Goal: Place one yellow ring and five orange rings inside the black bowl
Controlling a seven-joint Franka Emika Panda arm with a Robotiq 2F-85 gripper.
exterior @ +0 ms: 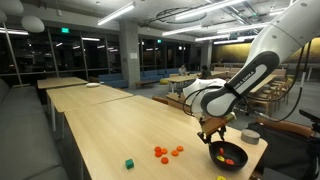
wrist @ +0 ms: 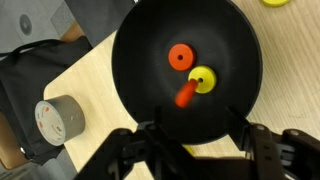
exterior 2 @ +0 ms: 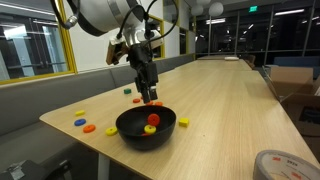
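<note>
Two orange rings (wrist: 180, 57) + the yellow ring (wrist: 203, 78) sit in the black bowl (wrist: 140, 40), 3 more orange req'd; gripper (wrist: 197, 130) hovers above w/ jaws part-open, holding nothing.

Large open-plan room under ceiling strip lights (exterior: 118, 12). Rows of long pale wooden tables (exterior: 95, 125) set end to end. Grey bench seating (exterior: 15, 135) along dark glazing (exterior 2: 35, 45) showing reflections. Concrete column (exterior: 128, 55) mid-room. More tables and chairs (exterior: 180, 80) at far end. Cardboard box (exterior 2: 292, 78) beside table edge. Grey tape roll (wrist: 55, 118) on pale wooden table in wrist view.
</note>
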